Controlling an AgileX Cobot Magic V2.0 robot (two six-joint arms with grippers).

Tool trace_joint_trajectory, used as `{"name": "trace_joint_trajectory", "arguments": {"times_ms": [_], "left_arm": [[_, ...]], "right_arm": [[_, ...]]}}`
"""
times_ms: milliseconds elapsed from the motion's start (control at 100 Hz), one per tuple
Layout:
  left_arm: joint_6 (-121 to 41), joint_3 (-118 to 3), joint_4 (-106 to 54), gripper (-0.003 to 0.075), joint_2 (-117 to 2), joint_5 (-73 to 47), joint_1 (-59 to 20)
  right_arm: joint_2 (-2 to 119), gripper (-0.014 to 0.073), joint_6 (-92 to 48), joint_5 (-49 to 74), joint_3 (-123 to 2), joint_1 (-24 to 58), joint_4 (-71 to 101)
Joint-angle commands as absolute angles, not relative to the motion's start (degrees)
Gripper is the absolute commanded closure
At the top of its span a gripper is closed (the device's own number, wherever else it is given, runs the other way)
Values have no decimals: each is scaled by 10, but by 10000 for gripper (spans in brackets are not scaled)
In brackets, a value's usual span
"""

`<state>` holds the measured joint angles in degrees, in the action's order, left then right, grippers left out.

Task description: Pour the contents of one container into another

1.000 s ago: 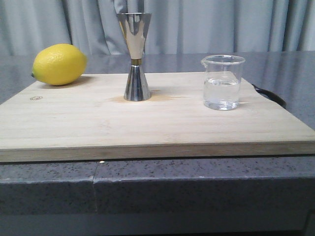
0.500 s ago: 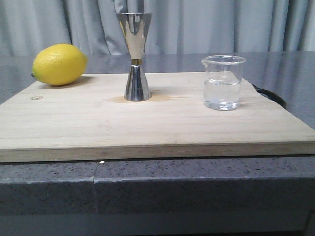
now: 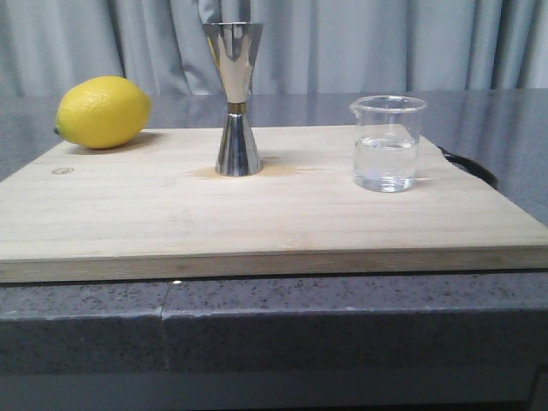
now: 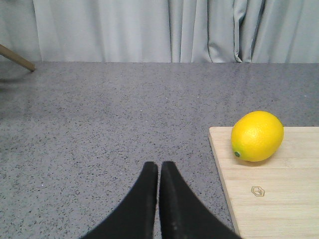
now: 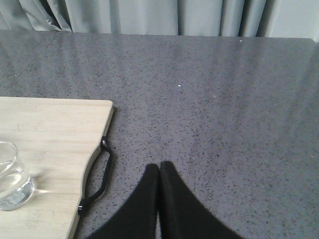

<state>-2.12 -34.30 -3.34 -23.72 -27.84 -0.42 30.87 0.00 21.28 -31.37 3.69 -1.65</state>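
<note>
A small clear glass beaker (image 3: 388,143) with clear liquid in it stands on the right part of the wooden board (image 3: 257,214). Part of the beaker (image 5: 11,179) shows in the right wrist view. The tall steel jigger (image 3: 235,98), gold band at its waist, stands upright at the board's back middle. My left gripper (image 4: 158,167) is shut and empty over the grey counter, left of the board. My right gripper (image 5: 160,167) is shut and empty over the counter, right of the board. Neither gripper shows in the front view.
A yellow lemon (image 3: 103,111) lies on the board's back left corner, and the lemon (image 4: 256,136) shows in the left wrist view too. A black strap handle (image 5: 99,174) hangs at the board's right edge. Grey counter (image 3: 257,334) surrounds the board; curtains hang behind.
</note>
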Motion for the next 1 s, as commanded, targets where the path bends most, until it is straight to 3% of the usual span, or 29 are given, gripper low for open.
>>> {"name": "trace_joint_trajectory", "arguments": {"times_ms": [0,110,260,300,370,990], "left_arm": [[-22,-364,-38,739,-246,-236,-4],[-22,-364,-38,681,-246,-235,-4],[-22,-364,-38,356,-246,-232,-4],[-21,-364,-38,271,-246,-229,-4],[-21,-364,-38,190,-246,-218,-4],[-21,-364,-38,246,-246,-204,-4]], "right_arm": [[316,633,0,174,-334,33,-20],[316,503,0,172,-334,33,-20],[316,187,0,172,-334,33,-20],[316,127,0,172,-334,33,-20],[316,78,0,173,-334,33,-20],[316,78,0,164,-334,33,-14]]}}
